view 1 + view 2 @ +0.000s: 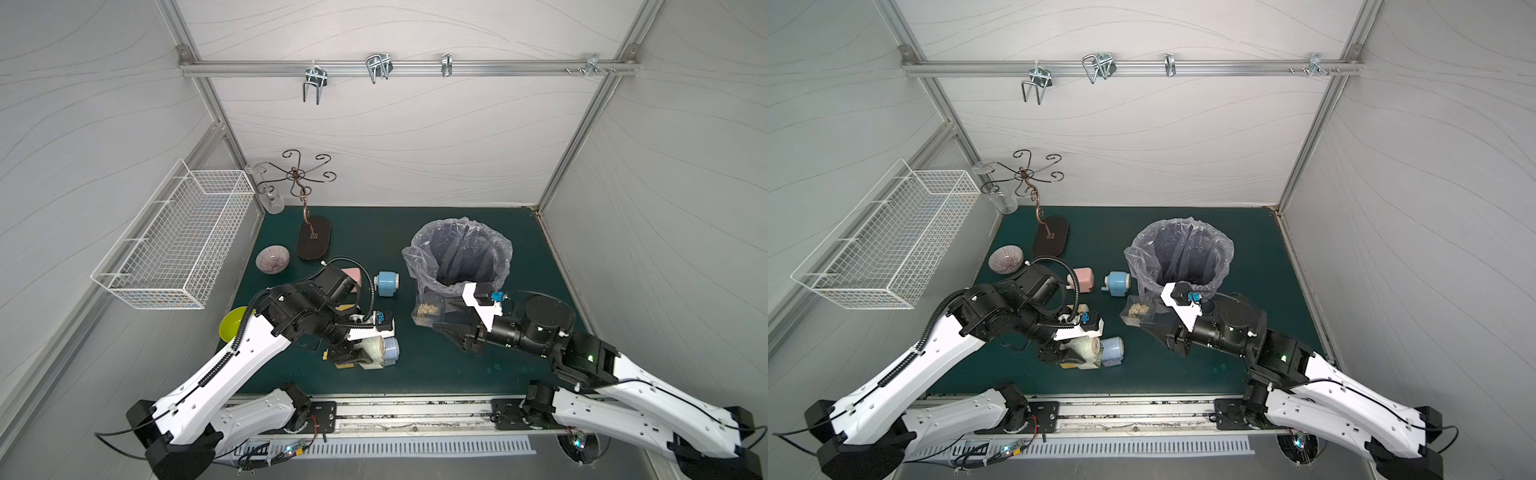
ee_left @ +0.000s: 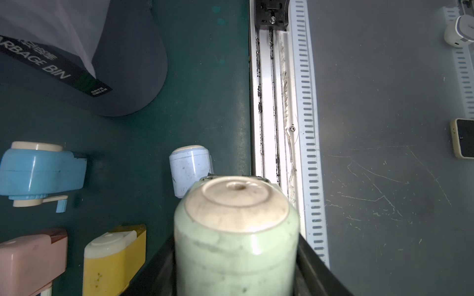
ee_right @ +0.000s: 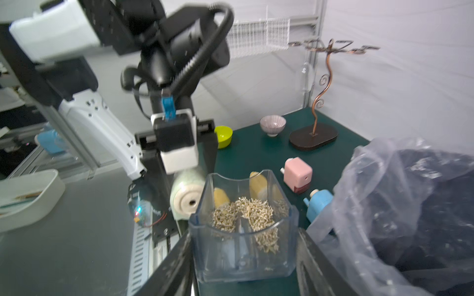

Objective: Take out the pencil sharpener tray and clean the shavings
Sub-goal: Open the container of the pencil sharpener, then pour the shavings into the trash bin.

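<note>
White walls (image 1: 395,145) are enclosing a green mat (image 1: 436,374); left gripper (image 2: 236,269) is clamping a green sharpener (image 2: 236,217), right gripper (image 3: 243,264) the tray (image 3: 230,258) of shavings (image 3: 251,215); pink sharpener (image 1: 352,274) half hidden.

Your left arm (image 1: 232,365) reaches in from the front-left base. Elbow is up and the wrist is folded down low, ahead of the elbow. Left claw (image 2: 236,243) has black fingers (image 2: 315,271) pressed on both sides of a pale green cylindrical plastic pencil sharpener (image 2: 236,256).

Your right arm (image 1: 648,382) comes in from the front-right base, with the forearm roughly level and pointing toward centre. Right claw (image 3: 243,243) grips a clear plastic tray (image 3: 243,256), one finger on each side wall.

Both top views show the two claws well apart, neither touching the other arm.
</note>
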Controlling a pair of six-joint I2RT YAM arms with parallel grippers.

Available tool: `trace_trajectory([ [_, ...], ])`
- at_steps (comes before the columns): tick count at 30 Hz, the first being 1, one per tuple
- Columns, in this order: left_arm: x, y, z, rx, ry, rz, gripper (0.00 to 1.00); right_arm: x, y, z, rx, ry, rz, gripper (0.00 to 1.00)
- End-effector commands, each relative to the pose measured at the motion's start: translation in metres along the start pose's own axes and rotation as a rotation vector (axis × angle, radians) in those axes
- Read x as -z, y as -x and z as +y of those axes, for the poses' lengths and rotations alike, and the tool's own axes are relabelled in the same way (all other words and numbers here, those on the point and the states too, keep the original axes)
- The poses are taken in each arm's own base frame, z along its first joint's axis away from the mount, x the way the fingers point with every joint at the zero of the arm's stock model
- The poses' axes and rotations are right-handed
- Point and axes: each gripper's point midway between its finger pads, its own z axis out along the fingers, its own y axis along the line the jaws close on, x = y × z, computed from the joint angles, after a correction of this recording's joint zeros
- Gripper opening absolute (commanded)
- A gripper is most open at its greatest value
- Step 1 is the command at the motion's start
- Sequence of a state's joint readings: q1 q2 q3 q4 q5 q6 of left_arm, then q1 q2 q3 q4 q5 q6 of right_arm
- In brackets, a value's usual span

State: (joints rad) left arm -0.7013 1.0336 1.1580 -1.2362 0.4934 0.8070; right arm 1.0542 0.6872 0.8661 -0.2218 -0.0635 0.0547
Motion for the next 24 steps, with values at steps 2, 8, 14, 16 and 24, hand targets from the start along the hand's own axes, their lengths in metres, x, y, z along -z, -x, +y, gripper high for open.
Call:
trace_trajectory([
  [2, 0.001, 0.002, 0.004, -0.03, 0.032, -0.014, 0.0, 0.009, 0.018, -0.034, -0.188, -0.118, -0.002, 0.0],
  [8, -0.001, 0.002, 0.004, -0.042, 0.051, -0.036, 0.0, 0.02, 0.009, -0.105, -0.724, -0.328, 0.133, 0.0],
  [14, -0.008, -0.002, 0.007, -0.045, 0.059, -0.037, 0.0, 0.024, 0.011, -0.134, -1.119, -0.268, 0.077, 0.0],
  [16, -0.009, -0.003, 0.007, -0.044, 0.058, -0.035, 0.0, 0.024, 0.01, -0.136, -1.232, -0.231, 0.061, 0.0],
  [24, -0.012, -0.008, 0.006, -0.045, 0.064, -0.035, 0.0, 0.024, 0.035, -0.127, -1.611, -0.107, 0.047, 0.0],
])
